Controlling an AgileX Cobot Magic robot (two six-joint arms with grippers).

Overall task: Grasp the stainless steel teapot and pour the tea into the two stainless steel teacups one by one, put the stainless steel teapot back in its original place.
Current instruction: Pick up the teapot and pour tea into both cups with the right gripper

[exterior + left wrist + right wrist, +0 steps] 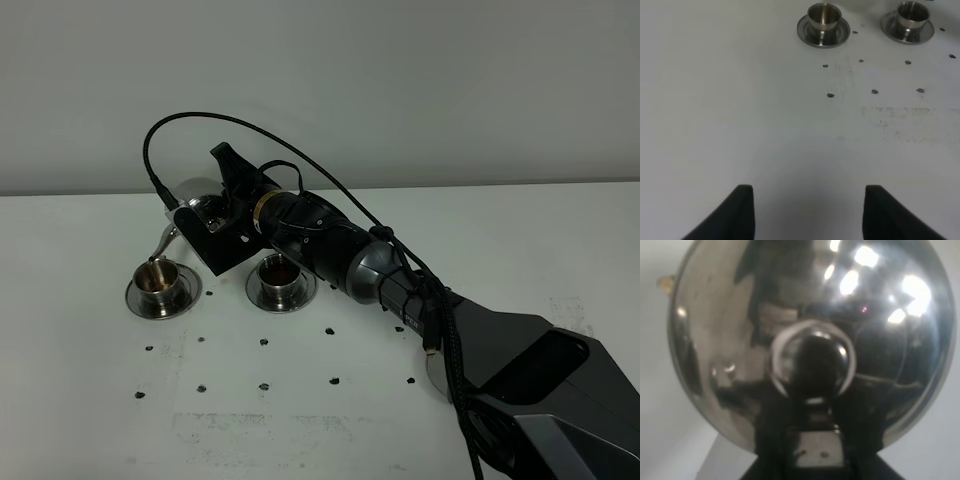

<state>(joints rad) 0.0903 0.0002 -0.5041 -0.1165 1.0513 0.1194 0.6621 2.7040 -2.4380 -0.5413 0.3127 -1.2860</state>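
Observation:
My right gripper [222,207] is shut on the stainless steel teapot [195,194], gripping at its handle side, which the gripper hides. The pot is tipped left, and its thin spout [165,240] reaches down to the rim of the left teacup [158,277]. Brown tea shows in the right teacup [280,272]. Each cup stands on its own saucer. The teapot's domed lid and knob [812,362] fill the right wrist view. My left gripper [807,210] is open over bare table, well short of the left cup [824,17] and the right cup [912,14].
The white table [90,400] carries small dark dots and faint smudges in front of the cups. The right arm [400,285] stretches diagonally from the lower right corner. A sliver of a round steel saucer [433,372] shows under that forearm.

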